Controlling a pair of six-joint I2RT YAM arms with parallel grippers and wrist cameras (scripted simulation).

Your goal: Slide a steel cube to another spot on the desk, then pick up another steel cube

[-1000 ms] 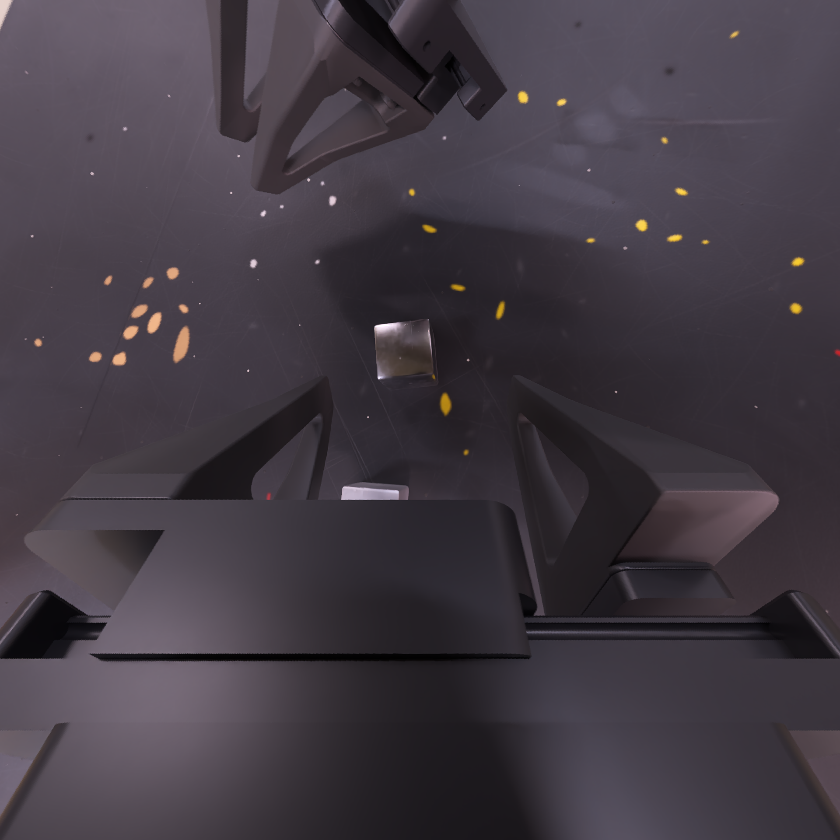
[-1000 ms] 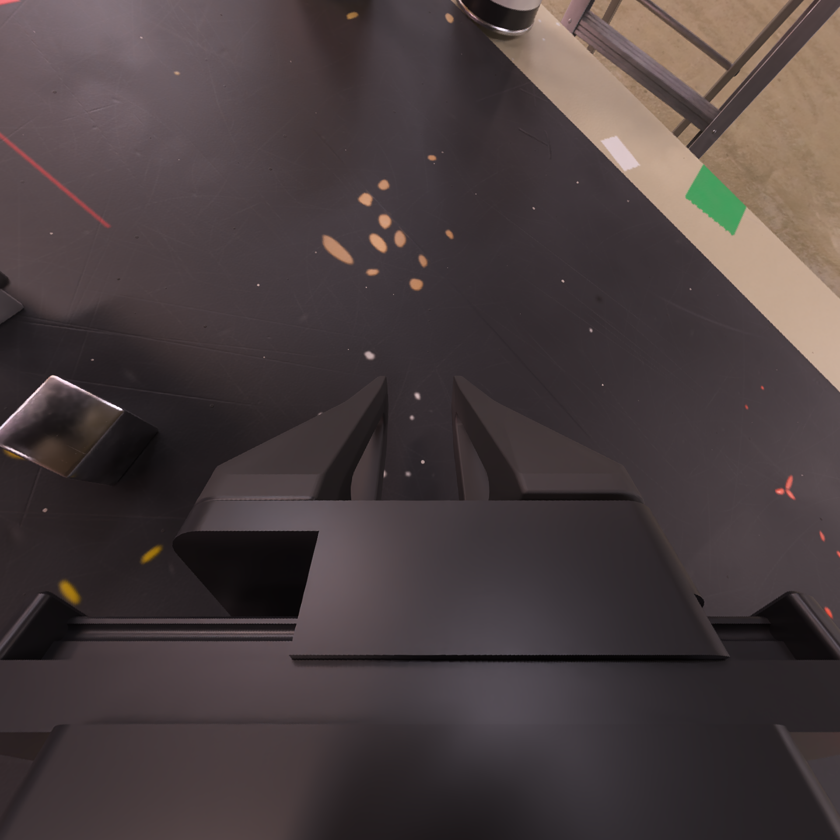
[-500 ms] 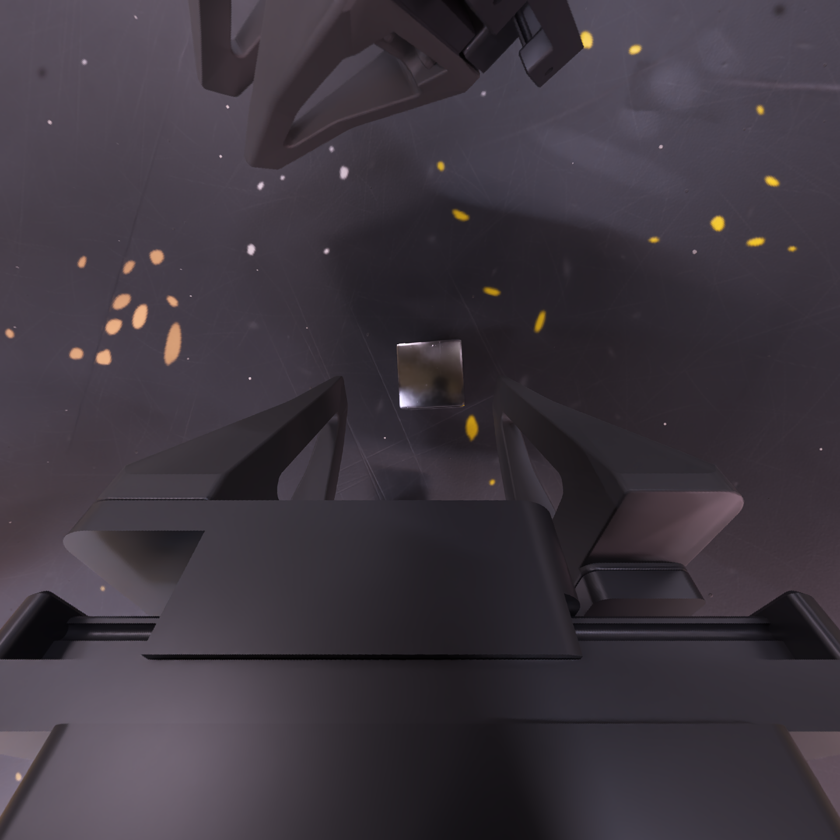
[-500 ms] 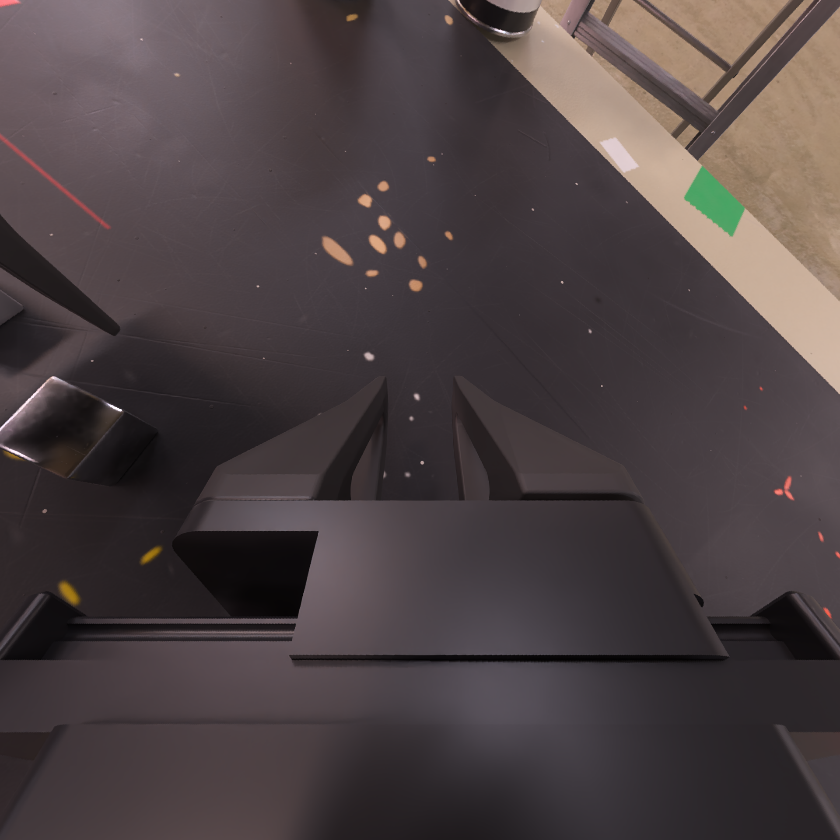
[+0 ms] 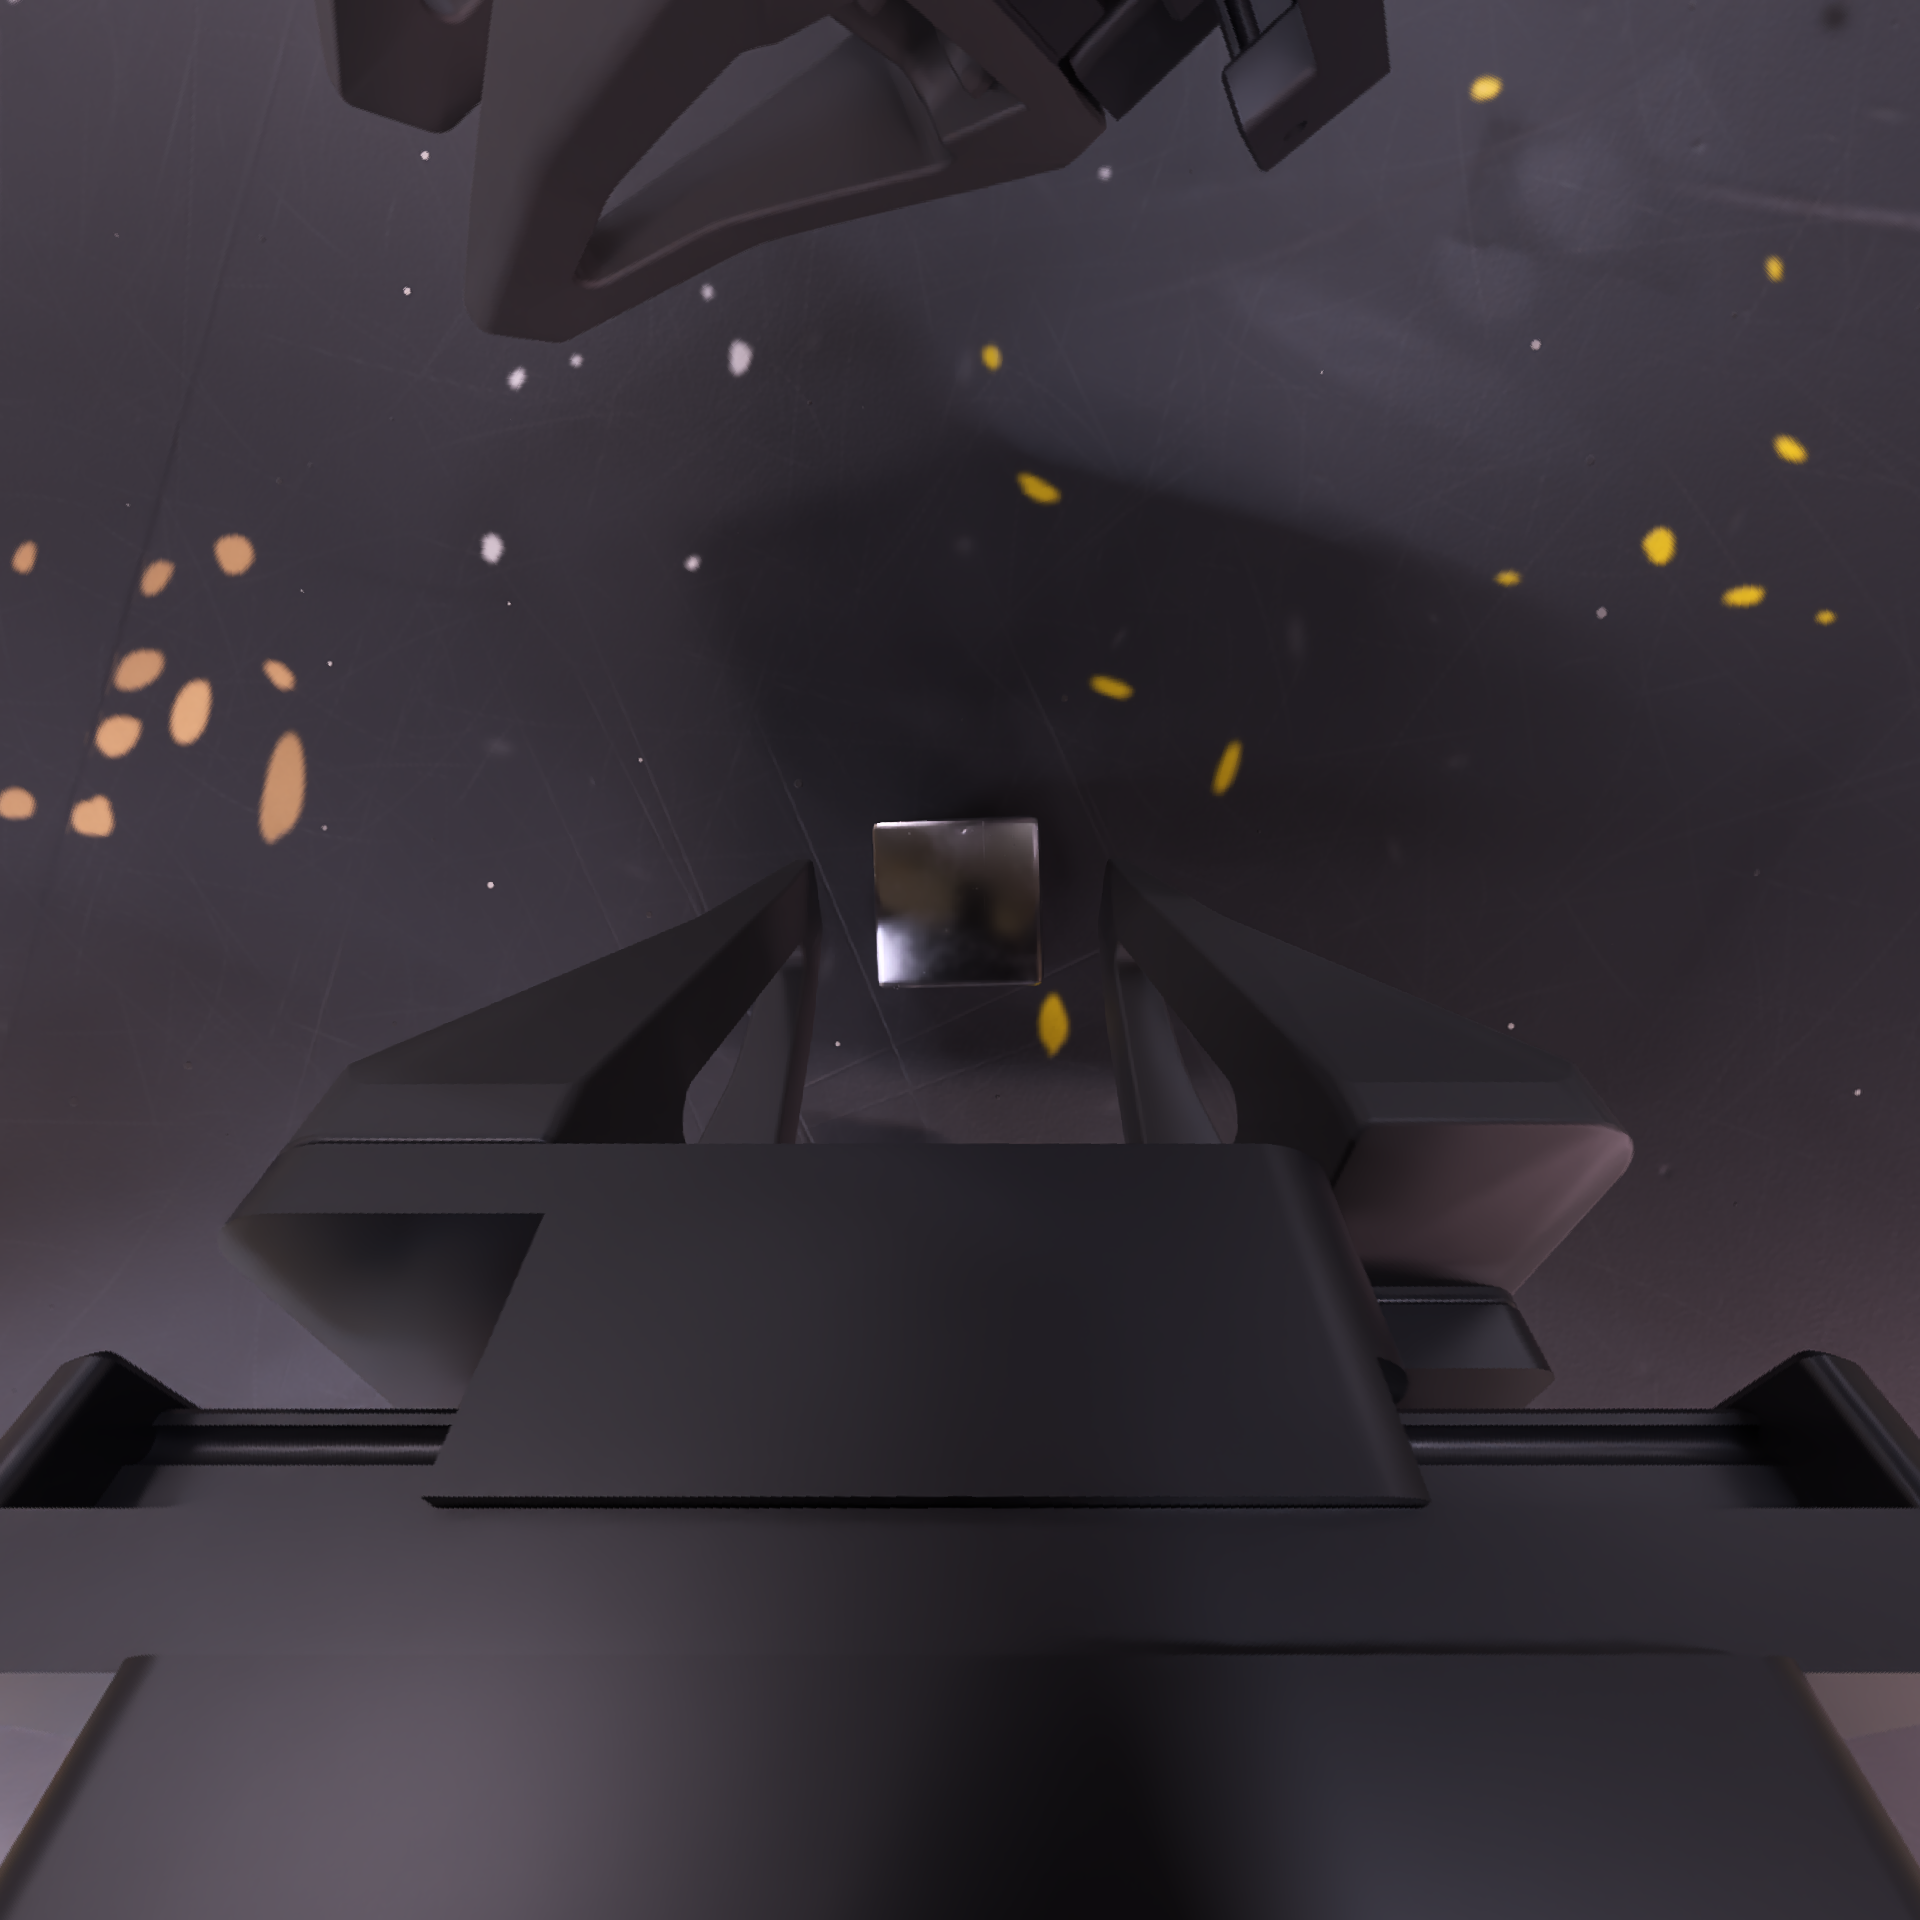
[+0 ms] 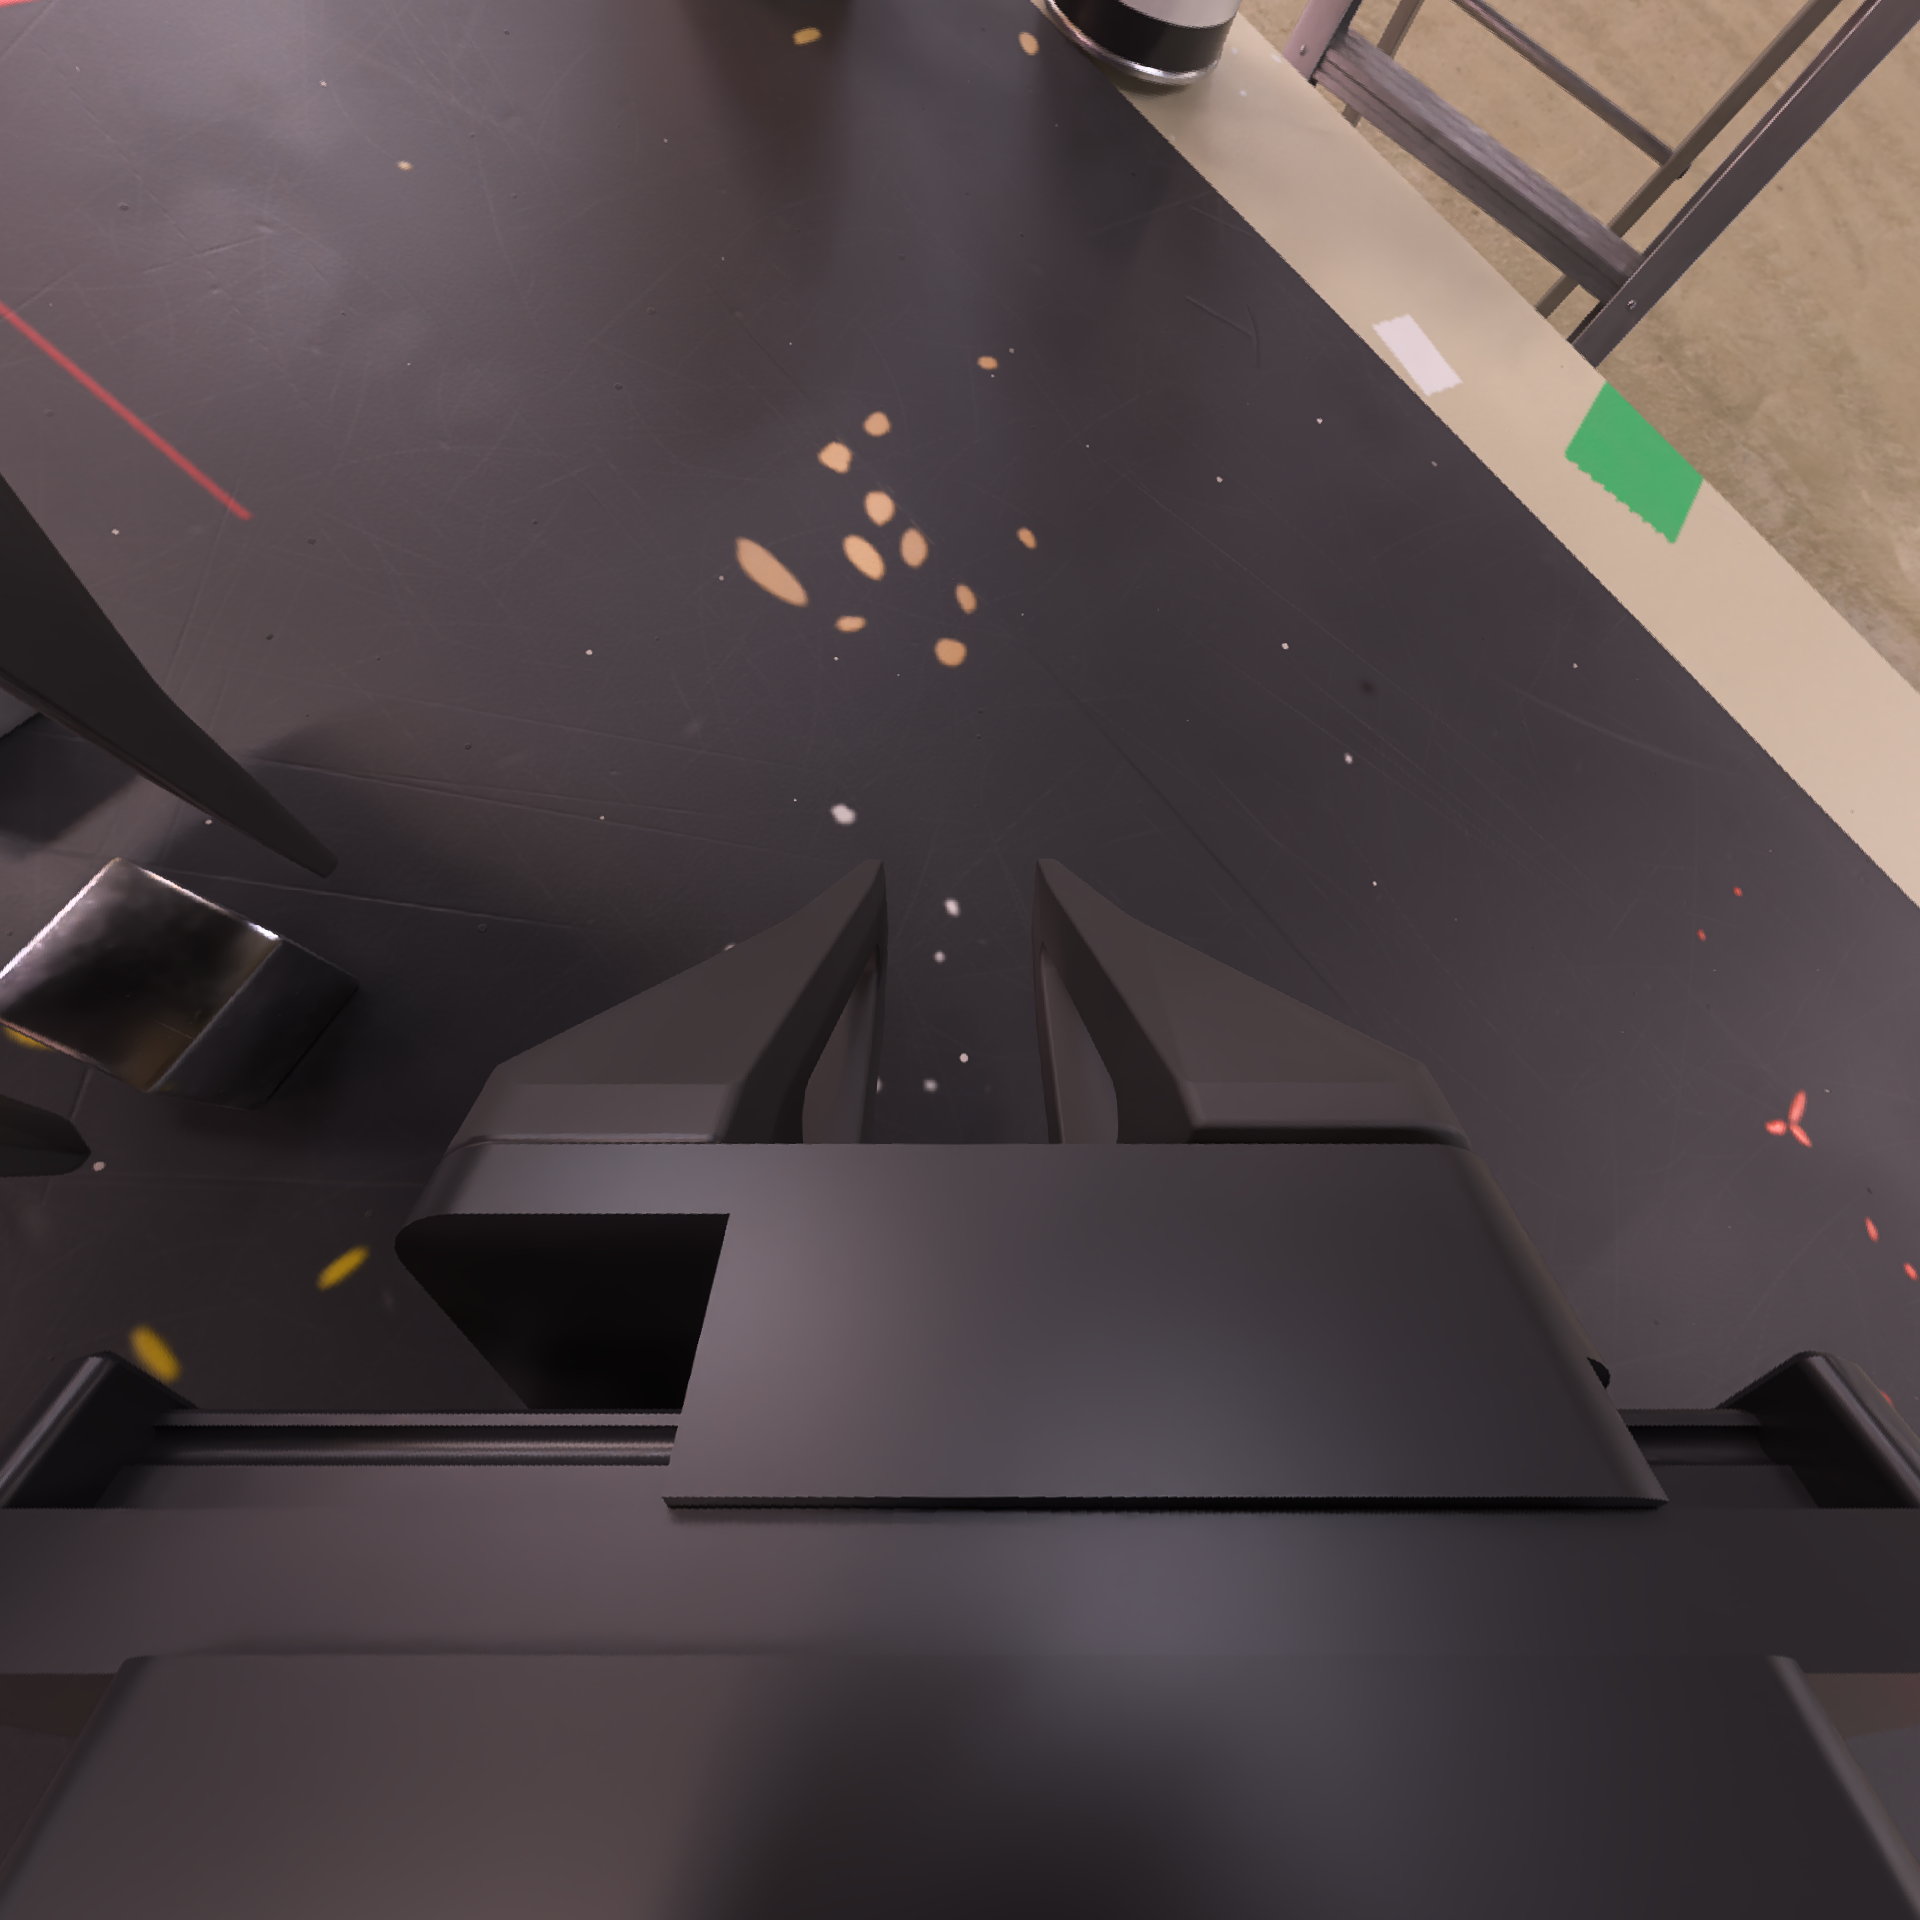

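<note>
A shiny steel cube (image 5: 956, 902) sits on the dark desk (image 5: 416, 468). My left gripper (image 5: 956, 873) is open and low over the desk. One fingertip is on each side of the cube, with a small gap on both sides. In the right wrist view the same cube (image 6: 156, 982) lies at the left edge, with a left finger (image 6: 156, 748) just beyond it. My right gripper (image 6: 958, 868) hangs over bare desk to the cube's right. Its fingers are drawn together to a narrow slit and hold nothing. It also shows at the top of the left wrist view (image 5: 727, 156). No second cube is clearly visible.
The desk's beige edge strip (image 6: 1558, 582) runs diagonally at the right, with green tape (image 6: 1631, 462) and white tape (image 6: 1415, 353) on it. A black-and-white cylinder (image 6: 1143, 31) stands at the far edge. A metal frame (image 6: 1558, 156) stands on the floor beyond. Paint specks dot the desk.
My left gripper has moved forward to straddle the cube, and its fingers have narrowed. A second cube seen under it a second ago is out of view. My right gripper has not moved.
</note>
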